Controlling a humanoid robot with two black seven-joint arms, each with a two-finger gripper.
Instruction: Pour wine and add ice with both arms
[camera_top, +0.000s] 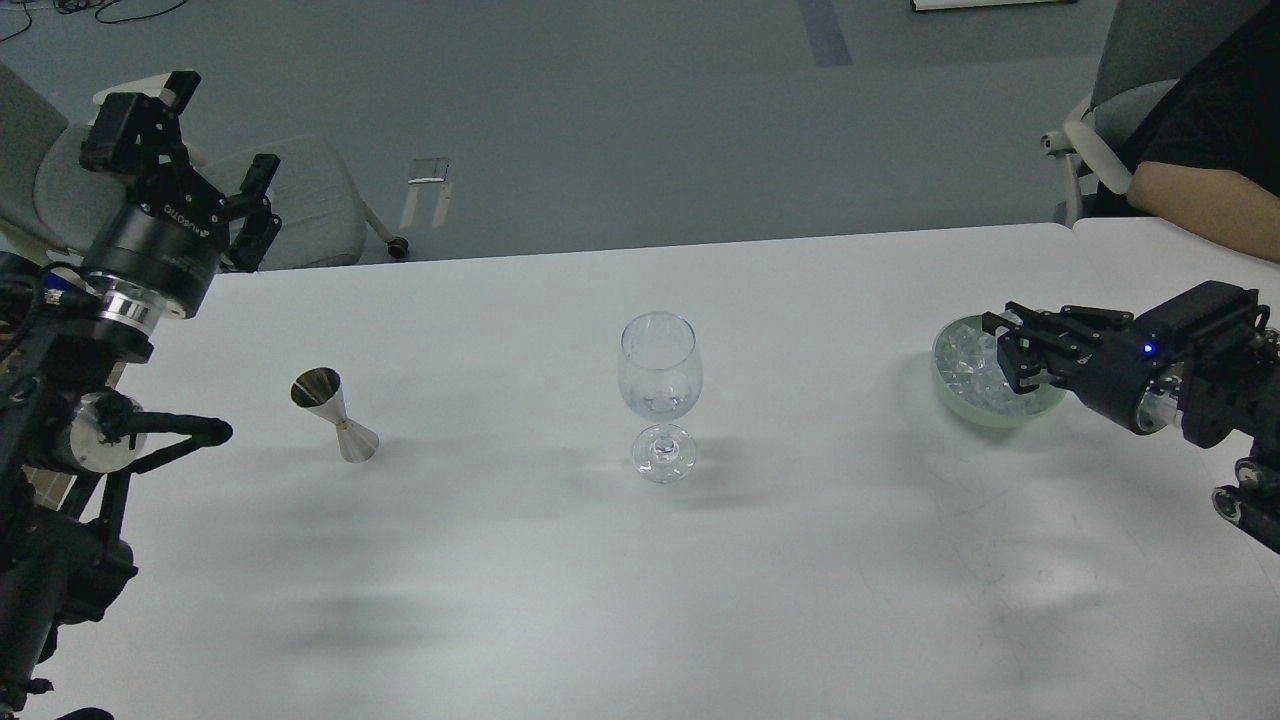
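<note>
A clear wine glass (658, 395) stands upright at the middle of the white table (640, 600). A steel jigger (335, 415) stands to its left. A pale green bowl (950, 392) at the right holds several ice cubes (965, 358). My right gripper (1008, 348) hangs over the bowl's right half, just above the ice, with its fingers closed; I cannot tell whether a cube sits between them. My left gripper (190, 135) is open and empty, raised high over the table's far left corner, well away from the jigger.
A person's bare arm (1200, 205) rests on the table's far right corner, behind the bowl. Grey office chairs stand beyond the far edge at left (310, 205) and right (1100, 130). My left arm's joints (90, 440) crowd the left edge.
</note>
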